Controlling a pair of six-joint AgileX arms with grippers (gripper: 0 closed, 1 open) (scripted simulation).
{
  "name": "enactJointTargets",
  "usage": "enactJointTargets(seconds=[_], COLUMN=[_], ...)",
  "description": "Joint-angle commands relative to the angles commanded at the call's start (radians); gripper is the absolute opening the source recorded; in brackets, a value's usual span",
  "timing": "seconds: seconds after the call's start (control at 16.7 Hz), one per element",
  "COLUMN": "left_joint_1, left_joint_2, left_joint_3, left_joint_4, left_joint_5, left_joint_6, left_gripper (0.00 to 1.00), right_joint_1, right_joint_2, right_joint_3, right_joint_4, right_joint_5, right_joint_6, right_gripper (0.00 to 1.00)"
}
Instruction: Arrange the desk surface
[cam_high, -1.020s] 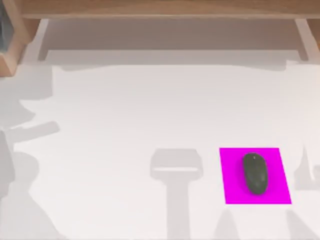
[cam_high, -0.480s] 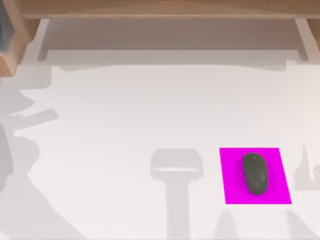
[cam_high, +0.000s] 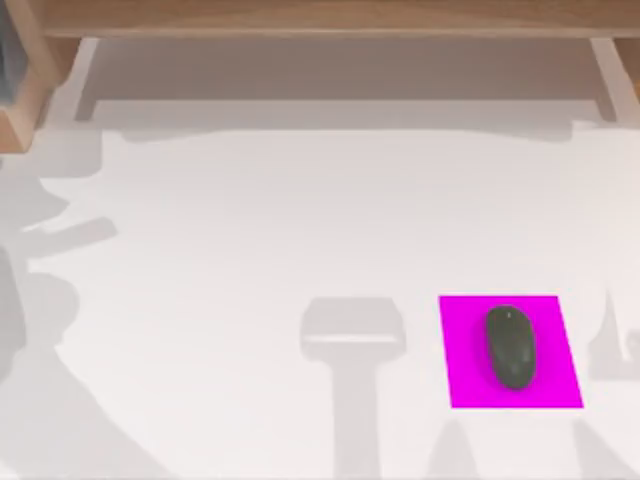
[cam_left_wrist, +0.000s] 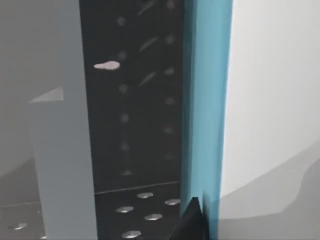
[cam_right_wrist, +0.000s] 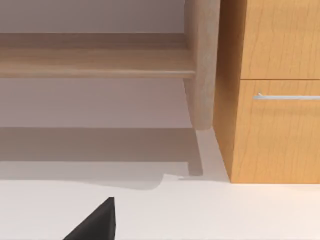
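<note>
1. Top view: the broad, flat, plain white matte desk surface (cam_high: 250, 230) spans nearly the whole frame, crossed by grey shadows.
2. Toward its right side, near the front edge, lies a small magenta rectangular pad (cam_high: 465, 380). A dark oval computer mouse (cam_high: 510, 347) rests on the pad, roughly centred, its long axis running front to back.
3. Along the far edge stands a tan wooden shelf (cam_high: 320, 18), its pale legs touching the desk at left and right.
4. Left wrist view: a dark perforated panel (cam_left_wrist: 135, 125) stands beside a blue upright edge (cam_left_wrist: 207, 100), with white surface next to it. A dark tip of my left gripper (cam_left_wrist: 190, 225) enters at the frame edge; I cannot tell how far its fingers are parted, nor whether they hold anything.
5. Right wrist view: the shelf board and rounded post meet a light wooden drawer cabinet with a metal bar handle (cam_right_wrist: 280, 125). A dark tip of my right gripper (cam_right_wrist: 97, 222) hangs over the desk; its opening cannot be judged.
</note>
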Motion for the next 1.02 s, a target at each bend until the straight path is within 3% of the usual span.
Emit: enactJointTargets(seconds=[0.42,1.02], left_joint_1=[0.000,0.003], left_joint_2=[0.000,-0.004], left_joint_3=[0.000,-0.004], left_joint_4=[0.000,0.001], left_joint_5=[0.000,0.002], left_joint_6=[0.000,0.001], left_gripper=[0.98,1.00], right_joint_1=[0.000,0.000], right_joint_2=[0.000,0.000], right_joint_3=[0.000,0.000], right_joint_4=[0.000,0.000], right_joint_5=[0.000,0.000], right_joint_6=[0.000,0.000], right_gripper=[1.00,1.00])
